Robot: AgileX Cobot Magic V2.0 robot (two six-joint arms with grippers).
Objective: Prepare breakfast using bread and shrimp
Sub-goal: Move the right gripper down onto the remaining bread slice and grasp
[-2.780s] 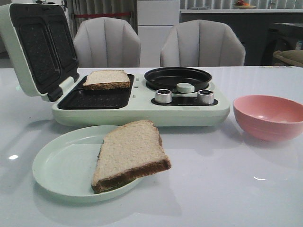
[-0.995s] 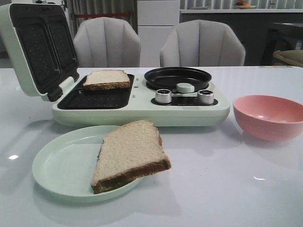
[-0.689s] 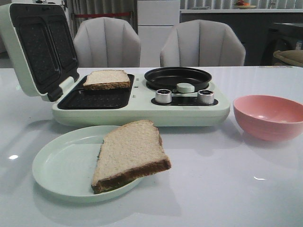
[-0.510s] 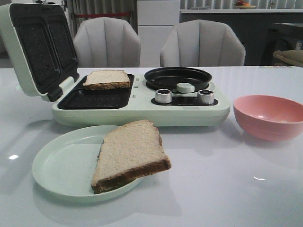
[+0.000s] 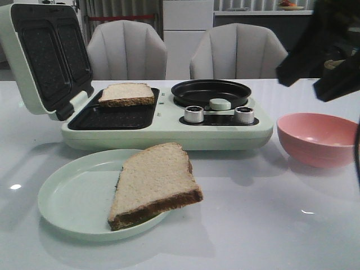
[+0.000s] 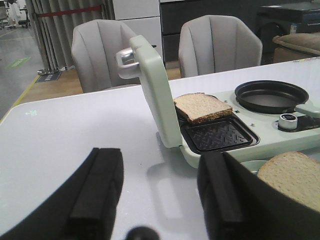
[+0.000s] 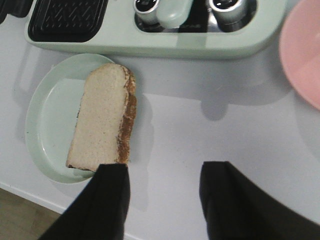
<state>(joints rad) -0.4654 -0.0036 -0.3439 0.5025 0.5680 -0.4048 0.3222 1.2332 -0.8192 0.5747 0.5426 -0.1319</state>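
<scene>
Right hand [image 7: 162, 200] wide, empty, raised near the pink bowl, away from plate [image 7: 47, 117]; bread slice [image 7: 102, 117] lies lengthwise toward it.

Two bread slices in place, no shrimp to be seen

One slice of bread [image 5: 154, 183] lies flat on the pale green plate [image 5: 73, 197], its dark brown crust toward the camera and its right corner overhanging the plate's rim above the desk [image 5: 264, 225]. The other slice of bread [image 5: 127, 94] rests on the far part of the open sandwich maker's [image 5: 163, 126] dark ribbed lower plate, pale beige on top with brown crust along its near edge.
</scene>
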